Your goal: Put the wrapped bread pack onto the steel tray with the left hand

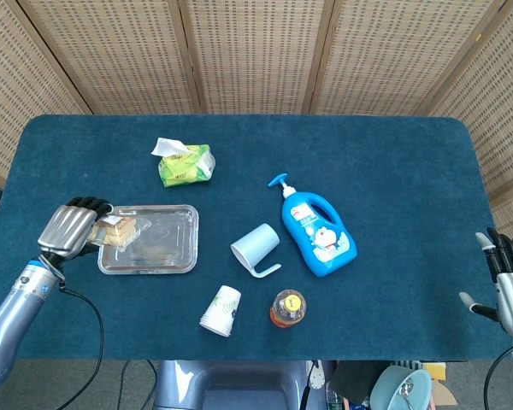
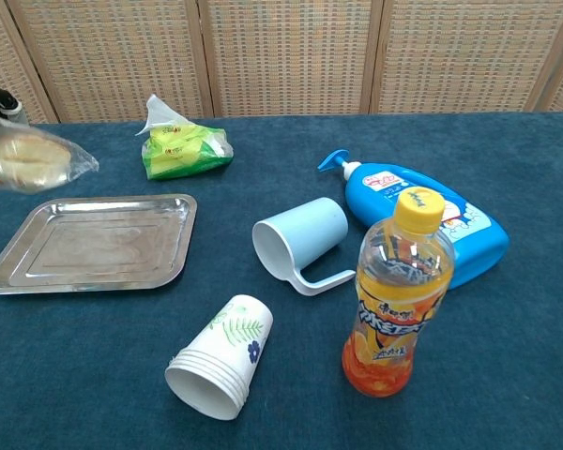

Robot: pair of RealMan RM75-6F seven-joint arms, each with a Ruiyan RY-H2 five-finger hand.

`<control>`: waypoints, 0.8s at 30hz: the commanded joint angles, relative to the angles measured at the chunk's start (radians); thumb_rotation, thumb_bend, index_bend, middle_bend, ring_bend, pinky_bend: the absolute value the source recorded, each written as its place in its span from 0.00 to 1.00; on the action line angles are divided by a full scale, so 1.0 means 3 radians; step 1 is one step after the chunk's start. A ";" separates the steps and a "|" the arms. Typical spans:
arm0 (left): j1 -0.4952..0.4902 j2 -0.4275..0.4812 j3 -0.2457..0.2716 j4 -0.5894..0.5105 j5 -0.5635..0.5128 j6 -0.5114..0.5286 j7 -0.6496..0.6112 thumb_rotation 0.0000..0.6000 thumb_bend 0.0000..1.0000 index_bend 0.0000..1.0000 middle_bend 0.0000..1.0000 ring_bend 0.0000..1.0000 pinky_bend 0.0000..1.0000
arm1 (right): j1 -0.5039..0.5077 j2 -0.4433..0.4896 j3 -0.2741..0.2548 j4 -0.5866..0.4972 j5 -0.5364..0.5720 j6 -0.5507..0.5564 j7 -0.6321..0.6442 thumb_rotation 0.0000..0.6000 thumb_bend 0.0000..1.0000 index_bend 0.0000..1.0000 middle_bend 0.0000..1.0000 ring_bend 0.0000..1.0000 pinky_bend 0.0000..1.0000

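Bread pack (image 1: 120, 229) gripped in left hand (image 1: 68, 229), held above bare steel tray (image 2: 159, 272); right hand (image 1: 506, 286) spread.

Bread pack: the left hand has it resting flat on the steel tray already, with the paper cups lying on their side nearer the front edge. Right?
Not quite. The bread pack is not resting on the steel tray; the left hand holds it in the air above the tray's left end, as the chest view shows. The paper cups do lie on their side nearer the front edge.
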 commanded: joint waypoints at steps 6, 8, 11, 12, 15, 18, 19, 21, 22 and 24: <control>-0.0083 0.0148 -0.0003 -0.0180 -0.0367 -0.0123 0.0267 1.00 0.16 0.00 0.00 0.00 0.00 | 0.0007 -0.0026 0.0017 0.0083 0.0027 -0.0008 0.0083 1.00 0.18 0.00 0.00 0.00 0.00; -0.0090 0.0212 0.0010 -0.0302 -0.0463 -0.0182 0.0270 1.00 0.15 0.00 0.00 0.00 0.00 | 0.0008 -0.0031 0.0018 0.0098 0.0028 -0.0008 0.0096 1.00 0.18 0.00 0.00 0.00 0.00; -0.0077 0.0264 0.0033 -0.0416 -0.0442 -0.0186 0.0255 1.00 0.15 0.00 0.00 0.00 0.00 | 0.0011 -0.0037 0.0022 0.0112 0.0033 -0.0012 0.0121 1.00 0.18 0.00 0.00 0.00 0.00; -0.0066 0.0271 0.0041 -0.0441 -0.0420 -0.0173 0.0246 1.00 0.16 0.00 0.00 0.00 0.00 | 0.0012 -0.0038 0.0022 0.0114 0.0033 -0.0014 0.0130 1.00 0.18 0.00 0.00 0.00 0.00; 0.0017 0.0324 0.0066 -0.0572 -0.0275 -0.0105 0.0094 1.00 0.18 0.00 0.00 0.00 0.00 | 0.0019 -0.0034 0.0026 0.0124 0.0040 -0.0026 0.0151 1.00 0.18 0.00 0.00 0.00 0.00; 0.0160 0.0421 0.0106 -0.0650 -0.0038 0.0101 -0.0021 1.00 0.22 0.00 0.00 0.00 0.00 | 0.0036 -0.0017 0.0041 0.0119 0.0064 -0.0062 0.0180 1.00 0.18 0.00 0.00 0.00 0.00; 0.0219 0.0456 0.0119 -0.0667 0.0033 0.0187 -0.0068 1.00 0.23 0.00 0.00 0.00 0.00 | 0.0044 -0.0007 0.0046 0.0111 0.0069 -0.0074 0.0186 1.00 0.18 0.00 0.00 0.00 0.00; 0.0433 0.0591 0.0166 -0.0672 0.0233 0.0505 -0.0196 1.00 0.23 0.00 0.00 0.00 0.00 | 0.0068 0.0023 0.0055 0.0068 0.0069 -0.0104 0.0163 1.00 0.18 0.00 0.00 0.00 0.00; 0.0498 0.0626 0.0182 -0.0660 0.0289 0.0606 -0.0220 1.00 0.24 0.00 0.00 0.00 0.00 | 0.0071 0.0031 0.0056 0.0051 0.0067 -0.0105 0.0149 1.00 0.18 0.00 0.00 0.00 0.00; 0.0685 0.0721 0.0208 -0.0628 0.0392 0.0903 -0.0308 1.00 0.26 0.00 0.00 0.00 0.00 | 0.0079 0.0054 0.0060 -0.0009 0.0048 -0.0091 0.0101 1.00 0.18 0.00 0.00 0.00 0.00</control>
